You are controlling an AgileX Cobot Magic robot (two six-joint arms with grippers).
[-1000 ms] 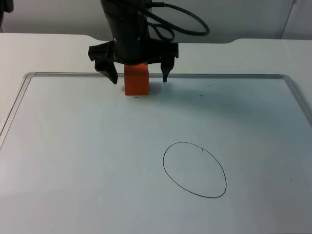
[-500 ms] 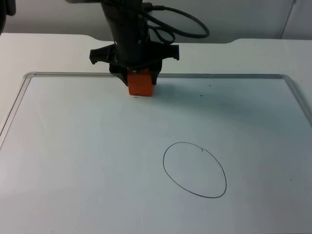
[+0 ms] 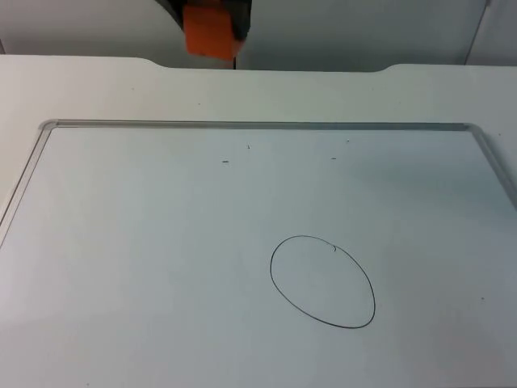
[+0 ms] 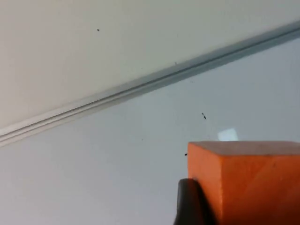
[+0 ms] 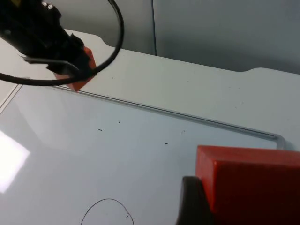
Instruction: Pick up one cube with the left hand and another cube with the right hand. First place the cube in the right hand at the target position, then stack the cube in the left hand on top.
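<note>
Both arms hold their loads aloft, the left gripper [image 3: 212, 32] pinching an orange plastic cube [image 3: 208, 34] above the tabletop's [image 3: 161, 242] far edge and the right gripper [image 5: 243, 197] clamping a red-orange cube [image 5: 248, 180], away from the hand-drawn black oval [image 3: 322, 281].

Left claw [image 3: 212, 32] w/ orange cube [image 3: 209, 35] blurred, cut by pic edge.
</note>
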